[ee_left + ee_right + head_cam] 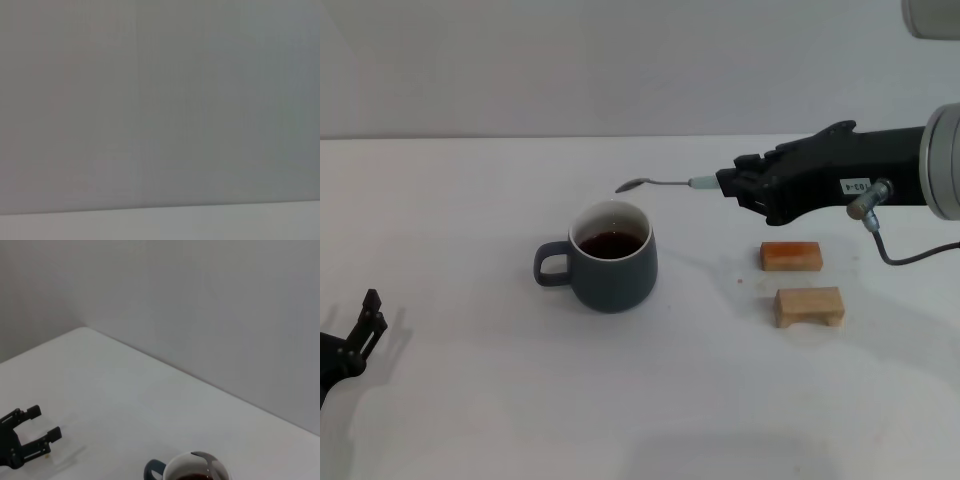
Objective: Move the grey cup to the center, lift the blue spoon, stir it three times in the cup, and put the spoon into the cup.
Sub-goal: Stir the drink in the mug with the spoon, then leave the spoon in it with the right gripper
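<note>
Right gripper [728, 183], clenched on the blue spoon [660, 183] by its pale handle end, holds it level above the table [470, 400], bowl just past the far rim of the one grey cup [609, 257], mid-table with dark liquid inside. Left gripper [368, 322] sits parked, fingers apart, at the near left edge. Two wooden blocks [791, 256] lie right of the cup.

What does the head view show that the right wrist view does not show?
Only the head view shows the right tool holding the blue spoon level above the grey cup, plus two wooden blocks on the table. Only the right wrist view shows both fingers of the open left tool. Both show the cup with dark liquid, the table, and the left tool parked.
</note>
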You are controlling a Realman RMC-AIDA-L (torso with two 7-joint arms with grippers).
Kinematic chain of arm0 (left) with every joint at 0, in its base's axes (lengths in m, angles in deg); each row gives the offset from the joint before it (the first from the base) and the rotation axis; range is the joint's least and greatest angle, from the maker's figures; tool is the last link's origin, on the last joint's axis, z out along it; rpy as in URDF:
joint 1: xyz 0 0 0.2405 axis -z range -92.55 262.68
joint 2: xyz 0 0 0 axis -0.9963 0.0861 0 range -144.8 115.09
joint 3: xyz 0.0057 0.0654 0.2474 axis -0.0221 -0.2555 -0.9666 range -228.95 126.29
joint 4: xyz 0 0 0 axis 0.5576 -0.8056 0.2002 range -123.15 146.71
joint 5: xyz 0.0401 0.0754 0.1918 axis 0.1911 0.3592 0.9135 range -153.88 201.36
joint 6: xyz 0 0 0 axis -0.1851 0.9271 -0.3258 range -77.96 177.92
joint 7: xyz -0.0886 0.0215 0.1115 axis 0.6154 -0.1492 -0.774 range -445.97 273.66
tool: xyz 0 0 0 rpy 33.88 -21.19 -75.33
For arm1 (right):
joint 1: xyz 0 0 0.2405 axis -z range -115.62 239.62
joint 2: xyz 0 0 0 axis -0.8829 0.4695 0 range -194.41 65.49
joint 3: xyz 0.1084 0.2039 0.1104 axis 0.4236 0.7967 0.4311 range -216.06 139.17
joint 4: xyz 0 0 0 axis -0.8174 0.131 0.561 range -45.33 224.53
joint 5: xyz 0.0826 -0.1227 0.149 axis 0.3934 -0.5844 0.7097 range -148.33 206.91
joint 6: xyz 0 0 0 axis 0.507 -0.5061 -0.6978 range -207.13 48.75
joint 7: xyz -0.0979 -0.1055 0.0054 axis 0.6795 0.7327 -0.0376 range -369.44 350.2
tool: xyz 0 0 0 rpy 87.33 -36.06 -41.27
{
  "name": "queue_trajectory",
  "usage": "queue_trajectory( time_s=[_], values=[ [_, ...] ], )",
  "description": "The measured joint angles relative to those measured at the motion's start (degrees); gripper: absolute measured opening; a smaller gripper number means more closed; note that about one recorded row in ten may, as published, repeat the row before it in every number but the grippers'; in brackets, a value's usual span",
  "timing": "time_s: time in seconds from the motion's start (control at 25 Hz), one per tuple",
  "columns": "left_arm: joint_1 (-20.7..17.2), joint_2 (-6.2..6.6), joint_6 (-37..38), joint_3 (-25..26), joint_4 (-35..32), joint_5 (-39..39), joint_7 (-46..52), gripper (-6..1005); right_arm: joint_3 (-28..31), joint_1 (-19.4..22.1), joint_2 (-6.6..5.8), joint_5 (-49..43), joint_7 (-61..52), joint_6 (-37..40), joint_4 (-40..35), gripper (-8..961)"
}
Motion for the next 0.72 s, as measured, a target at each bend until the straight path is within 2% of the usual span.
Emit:
queue_trajectory(
  time_s=[0.32,0.72],
  values=[
    [-0.3,0.07,0.3,0.7,0.0,0.0,0.0,858,0.4,-0.1,0.0,-1.5,-0.7,-0.9,-0.3,159],
    [-1.1,0.09,2.5,0.8,0.1,-0.1,0.0,858,-3.6,-0.8,0.22,-5.3,-1.2,1.7,-3.6,159]
  ],
)
